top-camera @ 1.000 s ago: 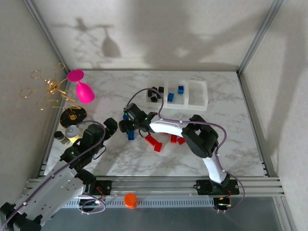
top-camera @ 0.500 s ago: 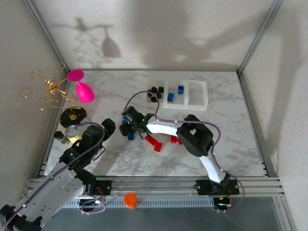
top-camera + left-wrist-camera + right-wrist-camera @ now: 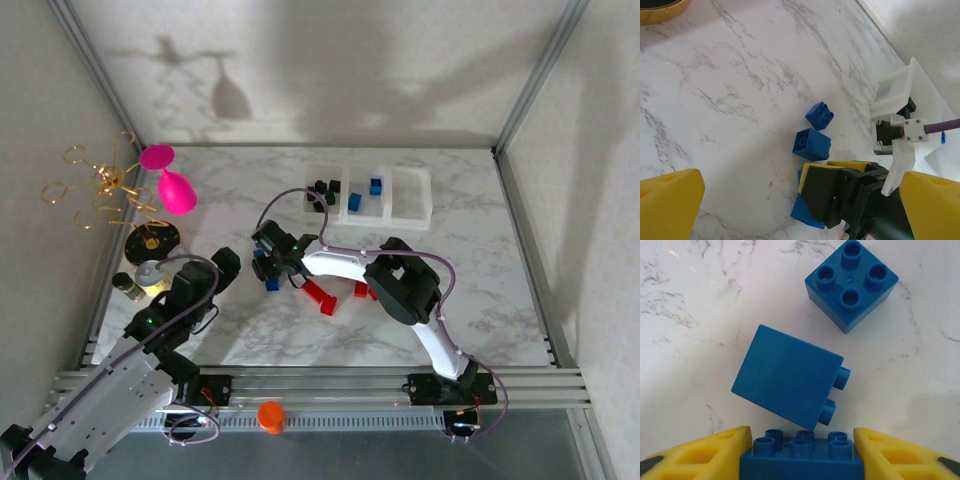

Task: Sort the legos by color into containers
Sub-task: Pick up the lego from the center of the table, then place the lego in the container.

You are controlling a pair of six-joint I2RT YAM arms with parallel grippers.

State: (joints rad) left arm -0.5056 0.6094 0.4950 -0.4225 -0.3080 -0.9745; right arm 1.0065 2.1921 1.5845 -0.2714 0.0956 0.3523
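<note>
Four blue legos lie close together on the marble. One sits studs up (image 3: 851, 285), one lies on its side (image 3: 787, 377), and an oblong one (image 3: 800, 462) is between my right gripper's (image 3: 801, 445) yellow fingers (image 3: 715, 452), which press its two ends. In the top view that right gripper (image 3: 268, 262) is left of the red legos (image 3: 320, 297). My left gripper (image 3: 800, 210) is open, its fingers wide apart, facing the right gripper (image 3: 840, 200) and the blue legos (image 3: 811, 145). The clear tray (image 3: 412, 212) holds black legos (image 3: 322, 192) on the left and blue legos (image 3: 354, 201) in the middle.
A pink goblet (image 3: 172, 185) and a gold wire stand (image 3: 100, 185) are at the back left. A black and gold disc (image 3: 152, 240) and small jars (image 3: 148, 276) sit beside my left arm. An orange knob (image 3: 270, 415) rests on the front rail.
My right gripper has moved slightly down and its jaws have narrowed onto the oblong blue lego. The left arm has barely moved.
</note>
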